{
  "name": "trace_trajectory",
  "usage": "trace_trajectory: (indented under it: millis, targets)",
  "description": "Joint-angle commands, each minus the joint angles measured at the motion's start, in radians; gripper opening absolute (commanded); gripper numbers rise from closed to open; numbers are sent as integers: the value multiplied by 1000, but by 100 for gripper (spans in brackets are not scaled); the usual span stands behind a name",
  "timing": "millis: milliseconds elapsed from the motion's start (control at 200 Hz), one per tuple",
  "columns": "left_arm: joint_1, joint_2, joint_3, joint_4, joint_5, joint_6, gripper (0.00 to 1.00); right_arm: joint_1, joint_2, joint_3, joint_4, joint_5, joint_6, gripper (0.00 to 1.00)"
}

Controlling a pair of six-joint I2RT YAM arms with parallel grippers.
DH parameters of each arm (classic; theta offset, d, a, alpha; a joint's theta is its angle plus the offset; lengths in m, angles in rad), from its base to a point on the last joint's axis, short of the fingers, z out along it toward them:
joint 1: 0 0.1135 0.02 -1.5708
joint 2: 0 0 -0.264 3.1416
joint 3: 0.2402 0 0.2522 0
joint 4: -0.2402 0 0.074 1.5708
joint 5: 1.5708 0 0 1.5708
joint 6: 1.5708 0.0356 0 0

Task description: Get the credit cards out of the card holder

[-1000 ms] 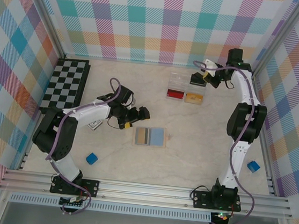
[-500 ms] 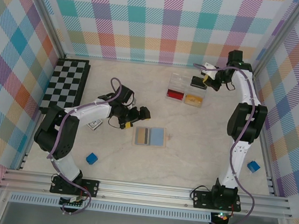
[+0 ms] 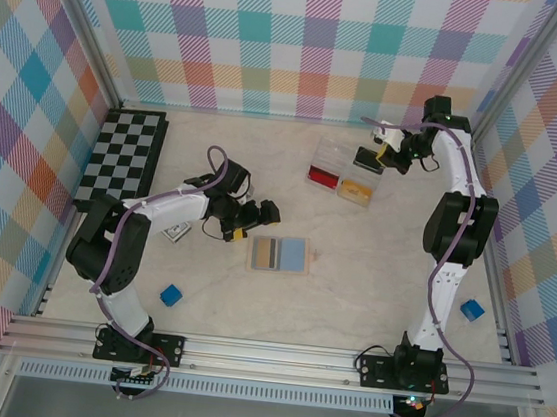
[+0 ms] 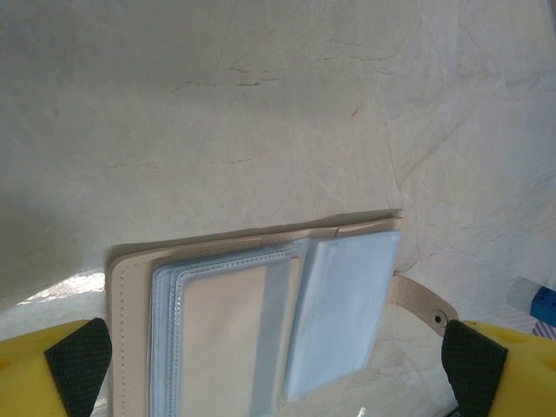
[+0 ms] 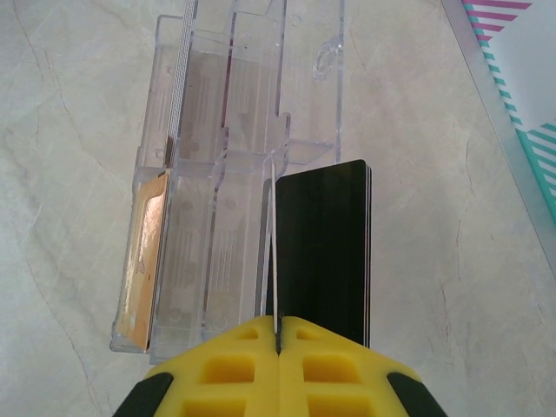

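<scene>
A pale, marble-look worktop (image 3: 382,271) lies inside plaid walls (image 3: 298,40), with a metal rail (image 3: 272,354) along its near edge. The card holder (image 3: 280,254) lies open and flat near the middle, blue lining up, with bare surface on its near and right sides. Just left of the card holder the left gripper (image 3: 254,220) hangs low, spread wide and holding nothing. Behind and to the right of the card holder stands a clear box (image 3: 343,176) with a red card (image 3: 323,176) inside. The right gripper (image 5: 278,328) is clamped on a dark card (image 5: 320,248) at that box's right side. A chessboard (image 3: 123,156) lies well left of the card holder. One blue cube (image 3: 170,296) sits nearer and left of it, and another blue cube (image 3: 471,310) sits far right by the wall.
</scene>
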Motion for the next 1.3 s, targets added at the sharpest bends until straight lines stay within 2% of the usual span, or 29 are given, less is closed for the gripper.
trace_trajectory:
  millis: [0,110,215,520,810,1025,1130,1230,1265,1295]
  targets:
    - [-2,7,26,-12,19,28,100,1,-2,30,-27,-25,45,3]
    - [-2,9,22,-2,29,30,100,12,5,31,-6,-1,91,1]
    - [-2,9,24,-1,47,40,100,24,11,30,16,31,139,3]
    - [-3,13,19,0,55,47,100,37,16,38,39,79,199,21]
    - [-2,1,12,-6,46,48,100,46,3,53,63,89,248,24]
    - [-3,-47,11,-49,-18,48,100,50,-86,38,64,40,394,33]
    - [-3,-89,-1,-75,-60,45,100,69,-179,-77,134,31,548,34]
    - [-3,-135,-27,-92,-97,42,100,116,-320,-295,271,28,697,36]
    - [-3,-148,-37,-101,-111,41,100,138,-372,-378,316,25,749,38]
    - [-3,-160,-44,-113,-122,41,100,158,-416,-444,352,18,795,44]
